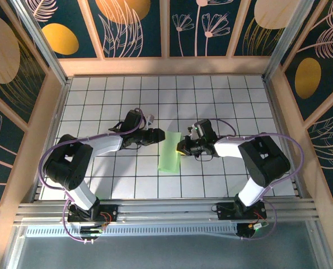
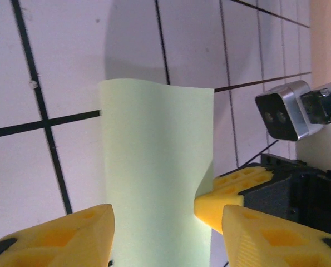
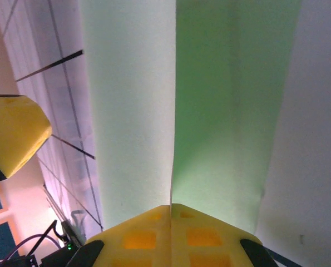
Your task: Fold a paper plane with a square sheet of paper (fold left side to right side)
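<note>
On the white tiled table [image 1: 222, 95], the square sheet of paper [image 1: 170, 152] lies folded into a narrow pale green strip running away from the arm bases. The right gripper [image 1: 181, 149] is pinched tight on its right edge, a paper flap rising from between the closed fingers [image 3: 143, 236]. Slightly farther, the left gripper [image 1: 160, 136] holds its fingers [image 2: 59, 236] spread apart, the strip passing between them

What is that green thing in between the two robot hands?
In the top view, the folded pale green sheet of paper lies between the left gripper and the right gripper. The right gripper pinches its edge.
</note>
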Robot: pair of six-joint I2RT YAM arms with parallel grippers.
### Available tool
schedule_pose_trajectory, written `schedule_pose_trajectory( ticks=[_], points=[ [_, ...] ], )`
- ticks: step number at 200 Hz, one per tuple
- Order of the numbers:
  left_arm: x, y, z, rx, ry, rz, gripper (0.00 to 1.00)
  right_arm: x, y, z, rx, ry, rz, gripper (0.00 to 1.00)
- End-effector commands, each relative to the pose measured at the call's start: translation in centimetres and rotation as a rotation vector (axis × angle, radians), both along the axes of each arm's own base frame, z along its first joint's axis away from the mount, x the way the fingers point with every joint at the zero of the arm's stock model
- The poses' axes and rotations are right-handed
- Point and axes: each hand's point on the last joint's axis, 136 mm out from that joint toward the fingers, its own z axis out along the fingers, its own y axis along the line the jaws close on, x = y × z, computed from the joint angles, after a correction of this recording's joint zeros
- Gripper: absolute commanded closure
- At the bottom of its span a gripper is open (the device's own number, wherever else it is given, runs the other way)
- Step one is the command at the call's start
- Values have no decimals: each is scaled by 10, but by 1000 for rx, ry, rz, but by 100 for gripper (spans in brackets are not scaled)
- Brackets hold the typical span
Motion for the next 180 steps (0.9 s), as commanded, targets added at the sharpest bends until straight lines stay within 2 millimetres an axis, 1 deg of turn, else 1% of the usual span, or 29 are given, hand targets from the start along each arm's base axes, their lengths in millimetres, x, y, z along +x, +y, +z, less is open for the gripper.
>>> schedule_pose_trajectory(
  ticks=[1, 2, 4, 10, 63, 85, 98, 111, 138, 151, 180],
  points=[
    [-11, 2, -17, 58, 46, -18, 45, -4, 3, -7, -50, 2, 28, 100],
    [-12, 2, -17, 57, 47, -20, 44, -4, 4, -7, -49, 1, 29, 100],
    [-13, 2, -25, 68, 63, -23, 44, -3, 4, -7, -51, 0, 29, 100],
    [-15, 0, -30, 75, 76, -32, 44, -4, 4, -7, -53, 3, 29, 100],
    [-23, -10, -49, 124, 112, -80, 43, -4, 5, -6, -53, -3, 32, 100],
    [-27, -11, -56, 142, 127, -86, 46, -4, 4, -7, -55, -2, 33, 100],
    [-29, -11, -58, 151, 135, -89, 51, -4, 4, -7, -59, -1, 34, 100],
    [-32, -12, -61, 159, 145, -94, 56, -4, 4, -7, -62, -3, 33, 96],
    [-38, -10, -68, 198, 161, -94, 63, -3, 2, -4, -72, -15, 32, 84],
    [-40, -8, -71, 224, 170, -90, 64, -3, 0, -1, -84, -25, 33, 79],
    [-46, -5, -77, 256, 194, -75, 64, 2, -12, 4, -135, -54, 13, 68]
  ],
)
